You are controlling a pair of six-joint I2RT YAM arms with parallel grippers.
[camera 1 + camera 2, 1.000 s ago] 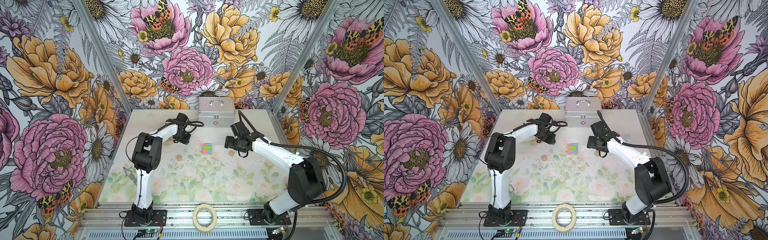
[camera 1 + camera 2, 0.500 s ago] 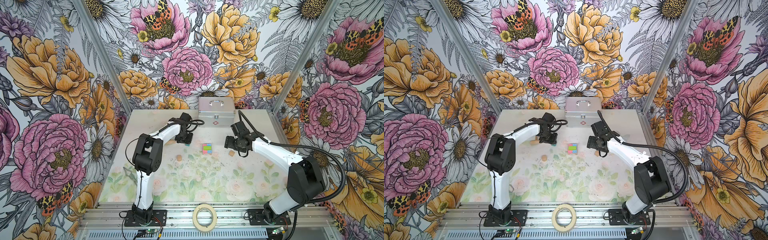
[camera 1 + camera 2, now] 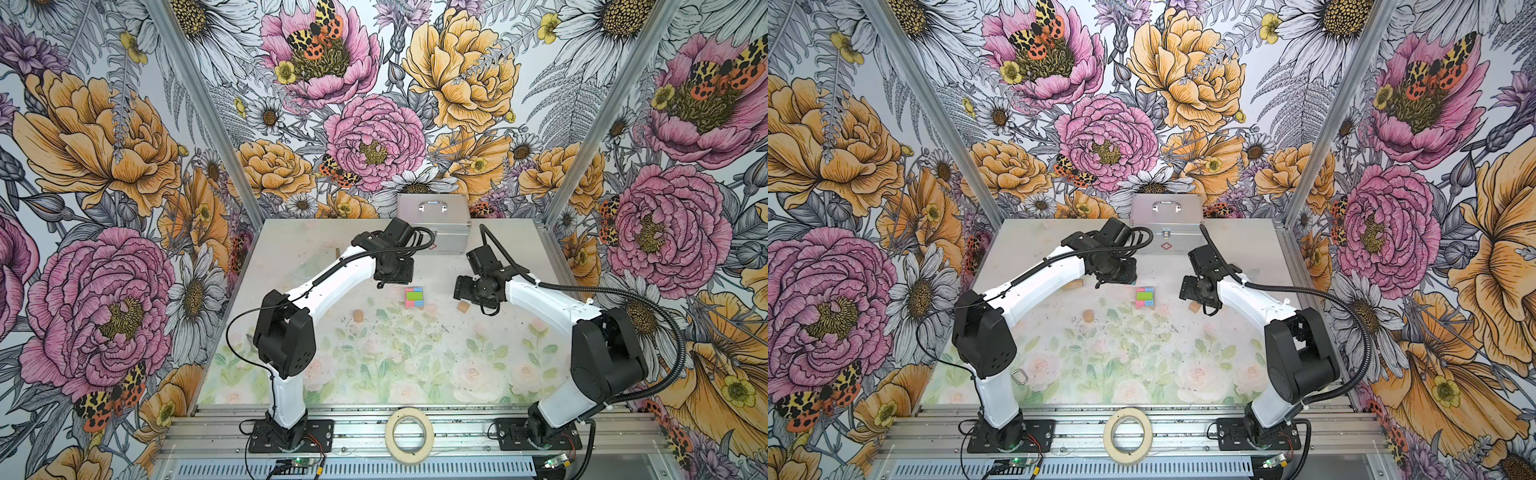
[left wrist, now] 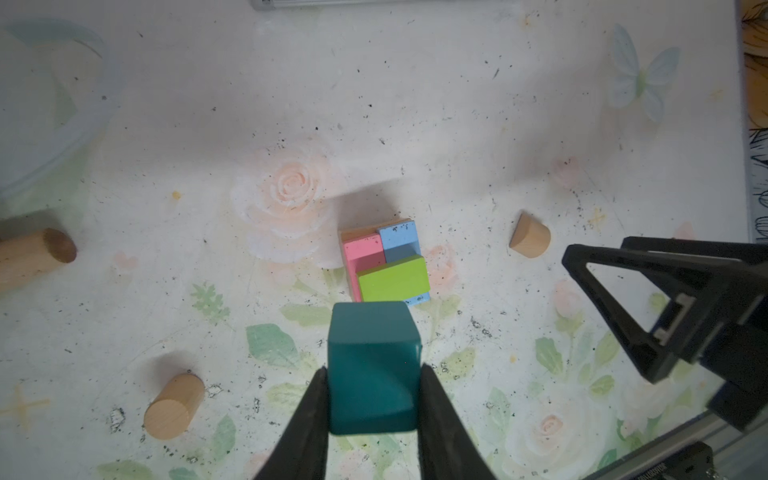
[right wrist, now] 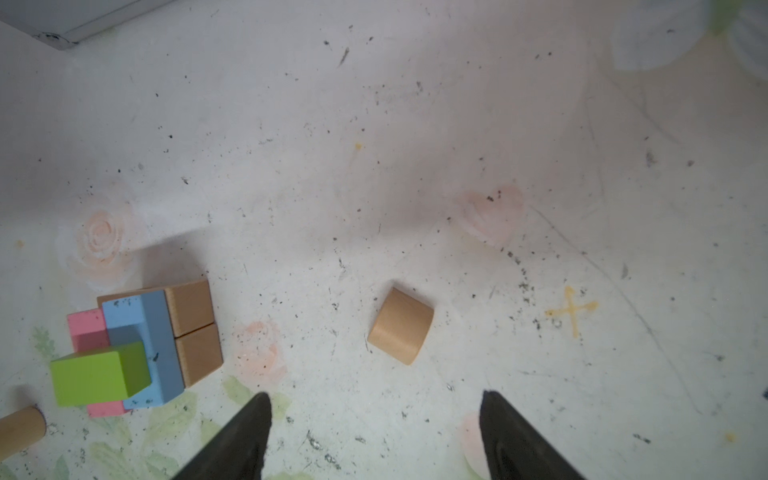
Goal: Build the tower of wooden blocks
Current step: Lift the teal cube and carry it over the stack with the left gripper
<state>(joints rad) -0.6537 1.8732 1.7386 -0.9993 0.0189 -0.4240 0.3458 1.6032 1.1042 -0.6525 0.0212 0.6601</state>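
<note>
My left tool point(image 4: 374, 376) is pinching a teal cube point(image 4: 370, 332) by two opposite faces, clear of the surface point(image 4: 457, 124). The tower point(image 4: 388, 266), pink and blue blocks over tan ones with a green block point(image 4: 392, 284) topmost, stands just beyond that tool's tips. The cube seems to hang a little short of it, though height is hard to judge. My right tool point(image 5: 374, 399) is spread wide, with a tan block point(image 5: 401, 326) lying on the surface just ahead of its tips, apart from them, and the tower farther off toward my left tool.
</note>
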